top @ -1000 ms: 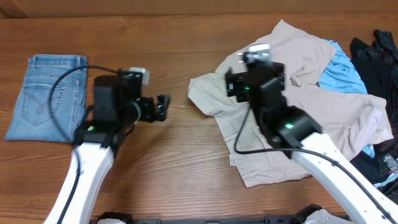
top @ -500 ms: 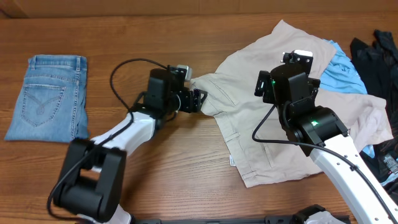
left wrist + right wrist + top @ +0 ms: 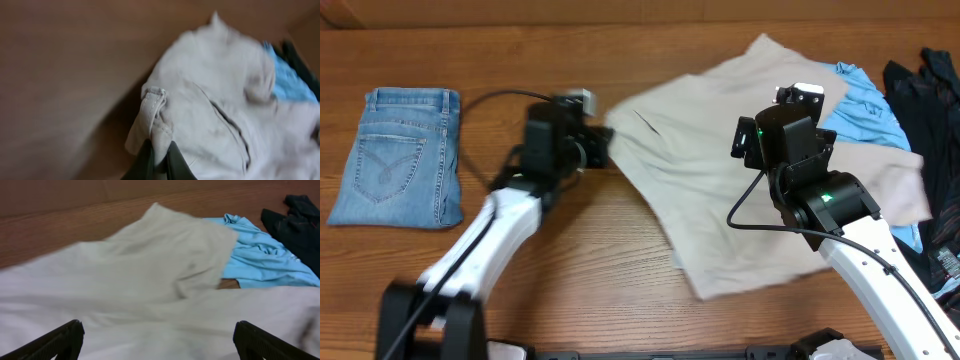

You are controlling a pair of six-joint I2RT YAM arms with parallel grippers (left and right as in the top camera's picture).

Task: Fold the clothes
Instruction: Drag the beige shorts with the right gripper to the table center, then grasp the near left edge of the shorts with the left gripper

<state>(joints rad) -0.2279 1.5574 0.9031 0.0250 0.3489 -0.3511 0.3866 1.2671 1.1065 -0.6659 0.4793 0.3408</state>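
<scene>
Now the table [image 3: 620, 300] carries the beige shorts [image 3: 720, 170] right of centre, partly over the blue shirt [image 3: 865, 100], drawn flatter than a second ago. Their long axis runs left–right, the pinched corner pointing toward the jeans [image 3: 400, 155]. Left gripper [image 3: 159, 150], open a second ago, has clamped that seamed corner; spreading for the fold appears begun. Right gripper [image 3: 159, 332] hangs over the cloth, jaws spread, holding nothing.
</scene>
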